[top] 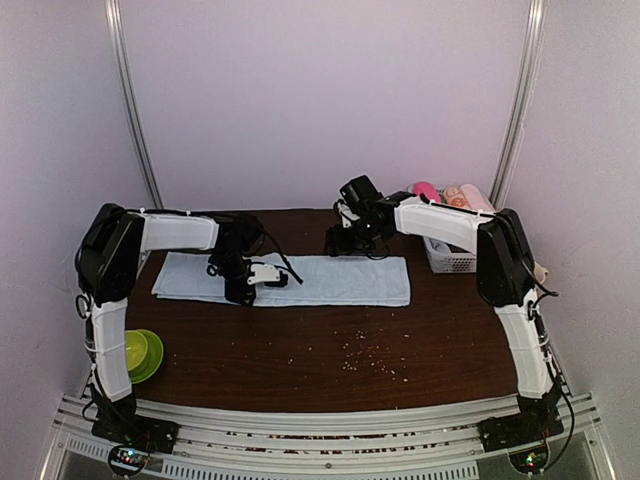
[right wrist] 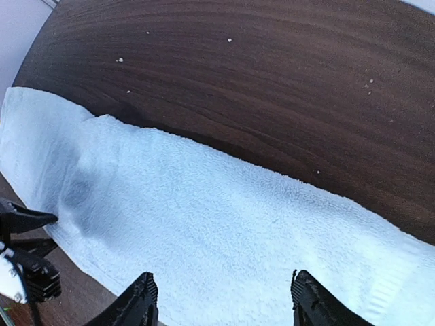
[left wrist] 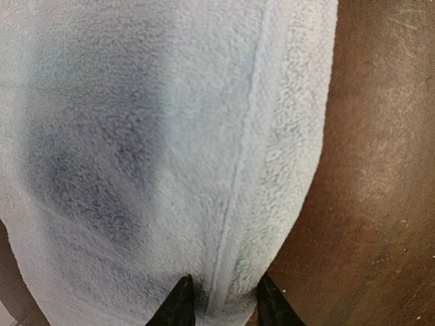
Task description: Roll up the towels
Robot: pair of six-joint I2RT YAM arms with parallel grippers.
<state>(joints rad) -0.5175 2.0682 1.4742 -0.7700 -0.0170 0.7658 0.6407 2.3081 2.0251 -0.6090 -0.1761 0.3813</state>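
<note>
Right now I am gripping the pale blue towel's near edge with my left gripper. Its two fingertips (left wrist: pixel 180 305) are closed on the towel's thick edge, pinching it between them. The cloth is held between those tips and stretching away ahead of them. The dark wooden table (left wrist: pixel 367 170) is showing bare just beside the hem.

My right gripper (right wrist: pixel 224 299) is hanging above the same towel, further along its length, jaws spread wide with nothing between them. The towel's far edge is running just ahead of those fingers, with bare wood beyond.

The blue towel is lying unrolled, as one long strip across the middle of the table. Past my right gripper, at the table's far corner, the bright pink towel (top: pixel 425 189) is sitting in a white basket (top: pixel 450 262) next to some peach rolls (top: pixel 468 196). Well behind my left gripper, near that arm's base, a green bowl (top: pixel 140 352) is resting. Crumbs (top: pixel 365 355) are lying scattered on the wood between the blue towel and my bases.
</note>
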